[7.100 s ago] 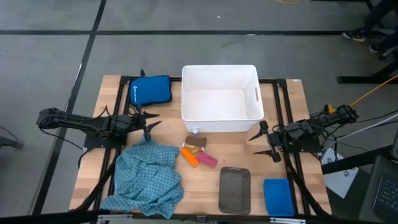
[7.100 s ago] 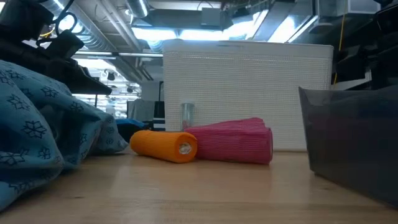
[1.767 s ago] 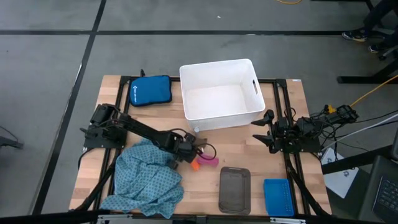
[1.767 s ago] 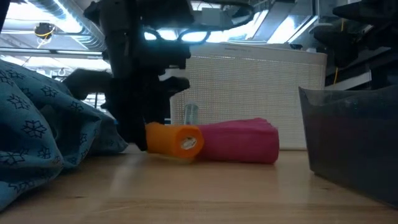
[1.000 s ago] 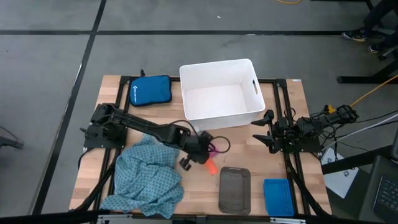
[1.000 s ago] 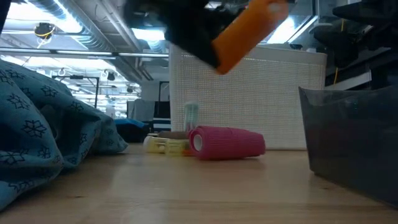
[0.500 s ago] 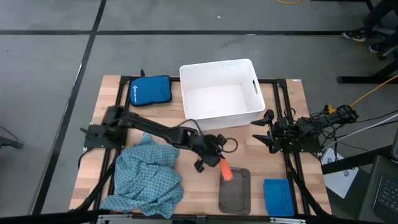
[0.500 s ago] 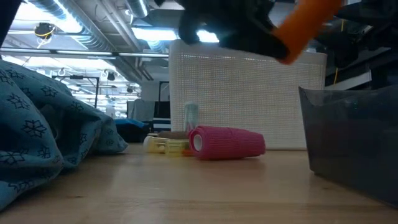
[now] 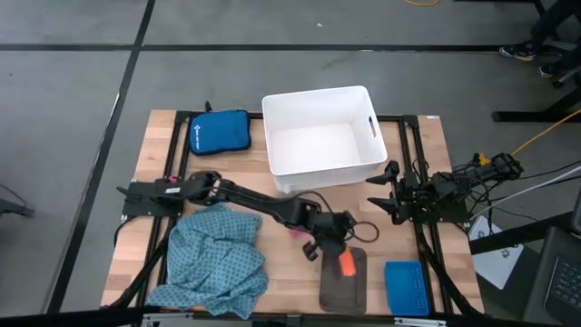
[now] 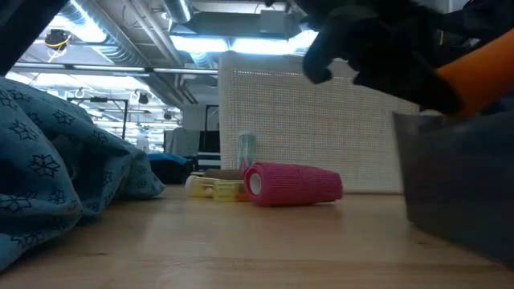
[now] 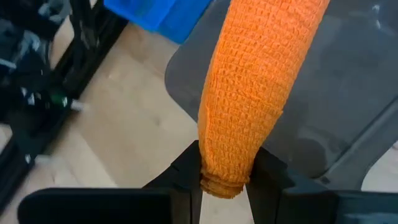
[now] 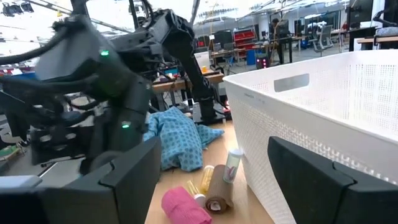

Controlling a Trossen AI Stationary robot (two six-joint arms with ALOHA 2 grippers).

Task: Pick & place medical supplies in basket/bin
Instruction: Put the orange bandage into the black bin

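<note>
Orange gauze roll hangs clamped by one end between the fingers of the left gripper, directly above the flat dark-grey tray near the table's front edge. Beside the white tub, the right gripper waits with its fingers spread wide and empty. A pink roll and small vials lie on the wooden tabletop; the teal dotted cloth sits crumpled on the left.

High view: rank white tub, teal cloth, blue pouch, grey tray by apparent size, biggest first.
1. White tub and teal cloth: look about alike, too close to rank.
2. Blue pouch and grey tray: similar; the left gripper with the orange roll covers part of the tray.
</note>
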